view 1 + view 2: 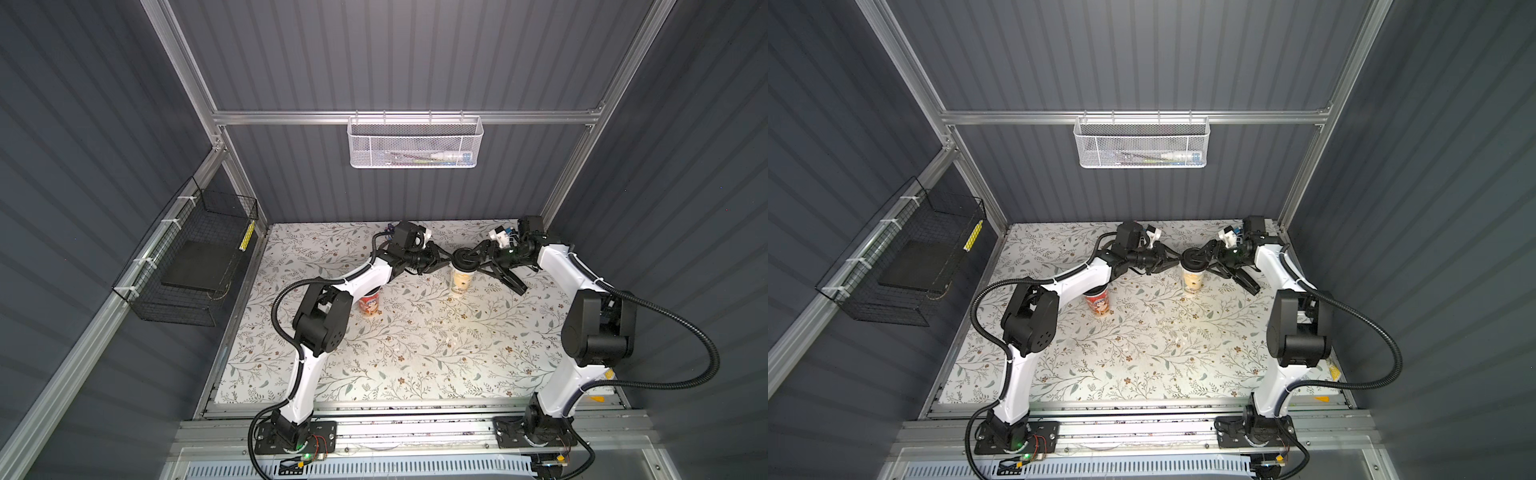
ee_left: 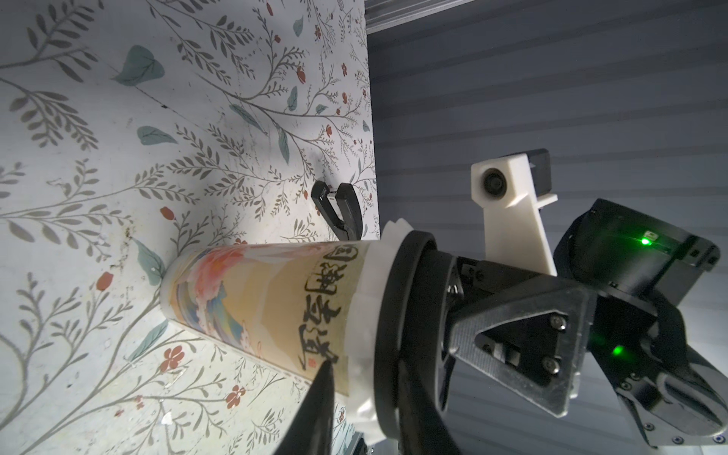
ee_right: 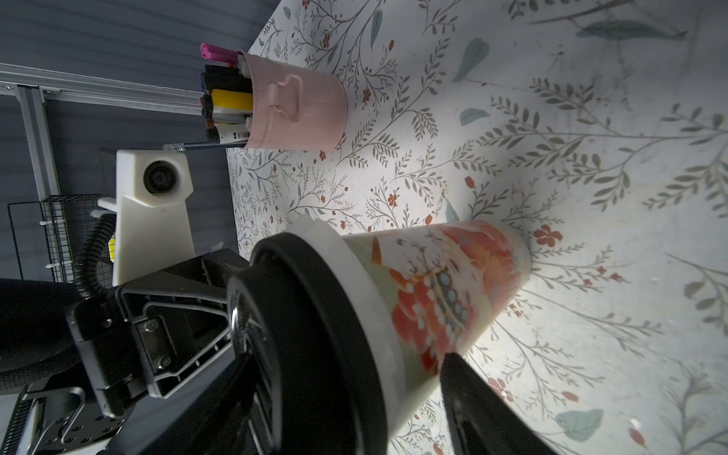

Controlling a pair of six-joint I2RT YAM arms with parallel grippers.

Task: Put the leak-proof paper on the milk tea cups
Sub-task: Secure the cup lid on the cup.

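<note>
left to right.

item 1: red cup (image 1: 370, 306). upright on the table (image 1: 415, 365). its mouth sits under my left forearm, so i cannot tell if it has its paper.

item 2: pink pen pot (image 3: 299, 110). at the back edge, well apart from the work. not involved.

item 3: left gripper (image 1: 1176, 261). pressed together on the near edge of the black lid (image 2: 394, 315). one finger lies over the lid top. the other finger (image 2: 319, 409) rests against the cup wall just under the rim.

item 4: pale cup (image 2: 256, 299). upright, centre-back of the table. the paper (image 2: 395, 229) is on it: a whitish crinkled skirt shows betw. cup rim and lid in both wrist views. i judge this sheet placed and pinned by the lid.

item 5: right gripper (image 1: 492, 272). spread wide, pinching nothing. one finger lies at the lid top, the other hangs beside the cup on the far side. contact w/ the wall there: cannot tell.

step in hand (my judgement): seating the lid over the paper.

recs:
- keep my left pinch light. the cup is tall and narrow at the base, so a sideways pull would prob. tip it.
- push straight down, not across.
- use the right top finger as a counter-press on the opp. edge so the lid goes on level.
- check the skirt shows all round before letting go. a tucked-in fold would prob. leak.
</note>
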